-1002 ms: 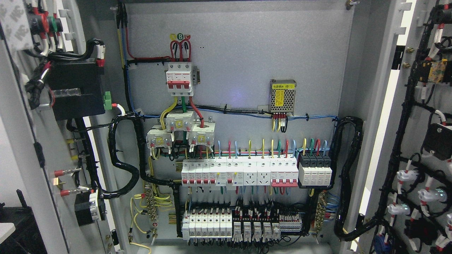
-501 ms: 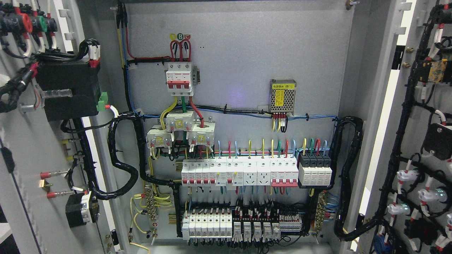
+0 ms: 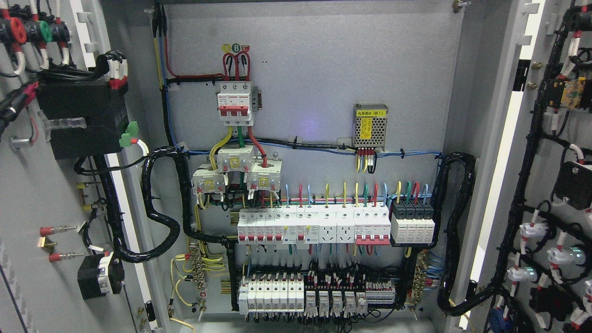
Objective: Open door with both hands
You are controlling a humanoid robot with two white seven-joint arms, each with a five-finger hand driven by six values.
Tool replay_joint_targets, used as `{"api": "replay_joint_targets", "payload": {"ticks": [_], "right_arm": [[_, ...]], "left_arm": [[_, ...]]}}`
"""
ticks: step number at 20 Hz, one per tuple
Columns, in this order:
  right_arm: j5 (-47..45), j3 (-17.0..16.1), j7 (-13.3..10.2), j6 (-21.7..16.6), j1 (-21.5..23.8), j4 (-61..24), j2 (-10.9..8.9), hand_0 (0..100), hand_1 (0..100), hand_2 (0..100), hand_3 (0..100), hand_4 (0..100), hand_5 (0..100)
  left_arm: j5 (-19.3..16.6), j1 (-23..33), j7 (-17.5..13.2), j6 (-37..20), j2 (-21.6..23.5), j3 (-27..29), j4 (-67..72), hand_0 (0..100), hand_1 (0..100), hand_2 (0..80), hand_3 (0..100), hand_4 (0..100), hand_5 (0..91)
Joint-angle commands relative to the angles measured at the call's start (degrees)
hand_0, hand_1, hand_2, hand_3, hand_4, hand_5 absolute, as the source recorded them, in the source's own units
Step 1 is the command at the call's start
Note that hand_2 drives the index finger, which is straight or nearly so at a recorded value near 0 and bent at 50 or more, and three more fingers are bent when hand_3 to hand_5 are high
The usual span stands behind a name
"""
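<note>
both doors of the electrical cabinet stand open, and neither hand is in the head view, so their state cannot be told and nothing shows how the doors lie relative to them.

the left door (image 3: 32, 199) fills the picture's left edge with its inner face turned to the camera. it carries a black box (image 3: 83, 118) near its top, red and green indicator backs (image 3: 27, 30) above that, and a small black component (image 3: 97, 276) lower down. a thick black cable loom (image 3: 159, 222) runs from this door into the cabinet.

the right door (image 3: 555, 185) fills the right edge, also inner face out, with black wiring and a column of white lamp backs (image 3: 532, 231).

between the doors is the grey back panel (image 3: 323, 69). a red-handled main breaker (image 3: 236, 104) sits at its upper left. a small mesh-cased power supply (image 3: 370, 126) with a yellow label sits to the right of that. a row of white breakers (image 3: 314, 226) crosses the middle, with a second row of terminal blocks (image 3: 319, 293) along the bottom.
</note>
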Motion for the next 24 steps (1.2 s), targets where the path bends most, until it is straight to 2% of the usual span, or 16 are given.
{"api": "replay_joint_targets", "payload": {"ticks": [1,8,11,15,17,19,24], "right_arm": [[0.05,-0.05,-0.01,-0.37,0.01,2.31,0.1,0,0,0,0,0,0],[0.05,-5.5,-0.09,-0.46,0.8,4.42,-0.34,0,0,0,0,0,0],[0.14,-8.83,-0.18,-0.72,2.47,6.01,-1.57,0,0,0,0,0,0],[0.14,-14.9,-0.18,-0.99,5.46,6.27,-3.33,0,0,0,0,0,0],[0.14,-16.92,-0.18,-1.86,6.69,6.27,-4.55,0,0,0,0,0,0],[0.23,-19.03,-0.27,-3.35,8.0,6.27,-5.7,0,0,0,0,0,0],[1.1,-22.64,-3.08,-5.82,12.04,5.4,-5.88,0,0,0,0,0,0]], "left_arm": [[0.0,0.0,-0.02,0.05,0.0,0.35,0.0,0,0,0.0,0,3,0.0],[0.0,0.0,-0.02,0.05,0.0,0.35,-0.09,0,0,0.0,0,3,0.0],[0.0,-0.18,-0.02,-0.04,0.0,0.35,-0.17,0,0,0.0,0,3,0.0],[-0.35,-0.53,-0.02,-0.57,0.0,0.0,-5.08,0,0,0.0,0,3,0.0],[-0.44,-0.27,-0.19,-0.57,-0.09,-2.53,-8.77,0,0,0.0,0,3,0.0],[0.0,2.18,-0.19,-0.57,0.0,-6.83,-16.74,0,0,0.0,0,3,0.0],[-0.26,9.13,-0.02,-0.57,0.17,-10.71,-33.98,0,0,0.0,0,3,0.0]]}}
